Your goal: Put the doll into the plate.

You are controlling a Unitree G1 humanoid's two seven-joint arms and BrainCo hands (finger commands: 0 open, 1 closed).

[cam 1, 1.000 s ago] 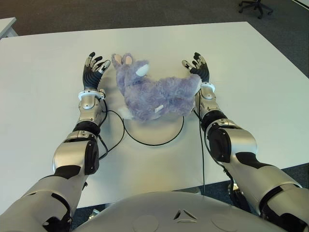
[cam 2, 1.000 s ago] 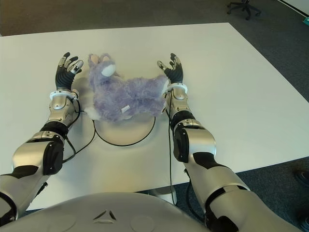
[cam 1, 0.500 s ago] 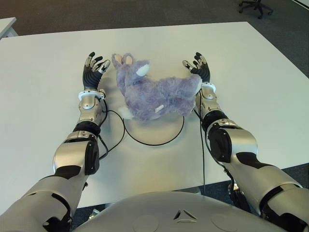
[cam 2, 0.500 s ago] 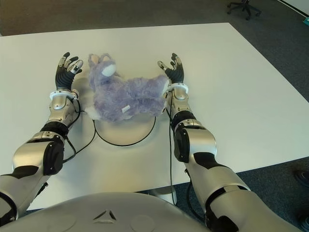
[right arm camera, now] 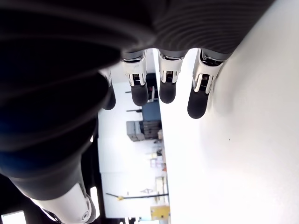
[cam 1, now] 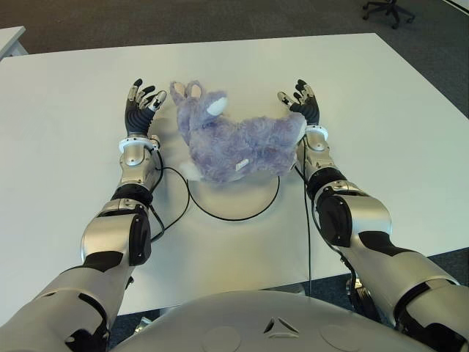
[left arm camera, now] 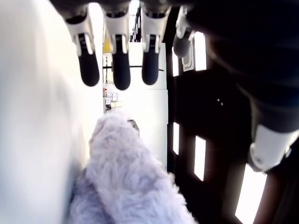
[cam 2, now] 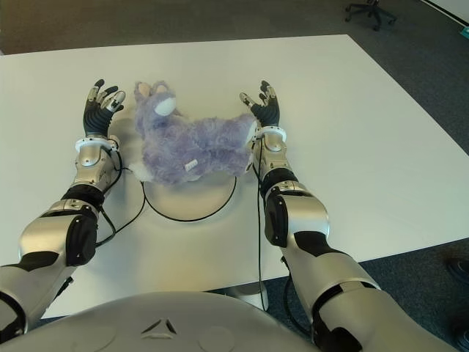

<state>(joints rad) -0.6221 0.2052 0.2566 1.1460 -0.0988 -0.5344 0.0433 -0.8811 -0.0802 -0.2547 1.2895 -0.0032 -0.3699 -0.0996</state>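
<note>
Fluffy lavender plush doll [cam 1: 234,139] lies across flat white round plate [cam 1: 242,199], overhanging far rim. Left hand [cam 1: 141,104], right hand [cam 1: 300,103] flank it, fingers spread, empty. You risk snagging fur, dragging doll off.

The fluffy purple plush doll [cam 1: 234,139] is covering most of the round white plate [cam 1: 242,205], leaving only its near rim showing. The picture's edge is cutting off the white tabletop [cam 1: 73,147] at its left corners.

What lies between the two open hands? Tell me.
The purple plush doll lies between the left hand and right hand, over the white plate; both eye views show it.
</note>
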